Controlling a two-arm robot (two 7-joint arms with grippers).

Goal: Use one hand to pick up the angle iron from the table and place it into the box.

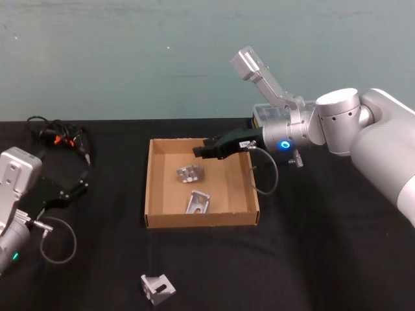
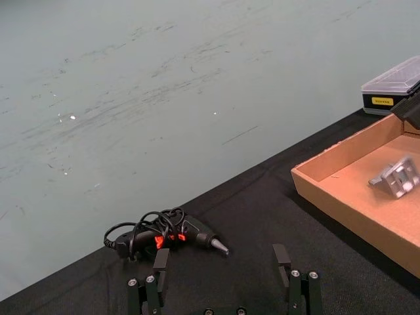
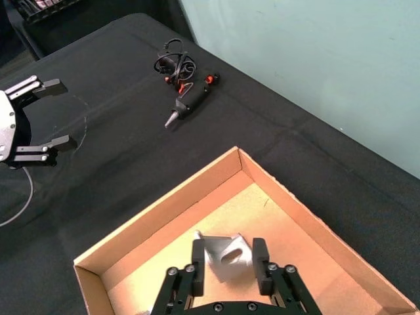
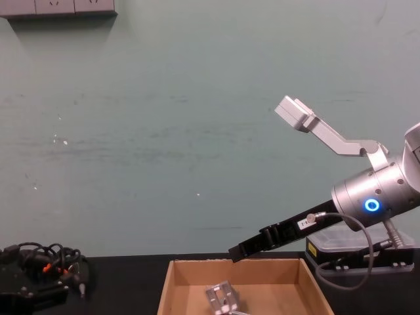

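One silver angle iron (image 1: 157, 287) lies on the black table (image 1: 311, 259) near the front edge, left of centre. The brown cardboard box (image 1: 201, 220) sits mid-table with two angle irons on its floor, one toward the back (image 1: 189, 173) and one at the front (image 1: 198, 202). My right gripper (image 1: 200, 151) hovers over the box's back part, open and empty; in the right wrist view its fingers (image 3: 197, 252) straddle an angle iron (image 3: 223, 257) lying below on the box floor. My left gripper (image 1: 79, 183) rests open at the table's left side.
A black hot glue gun with a coiled cable (image 1: 58, 137) lies at the back left. A black case with a clear lid (image 4: 354, 249) stands behind the box on the right, under the right arm. A teal wall backs the table.
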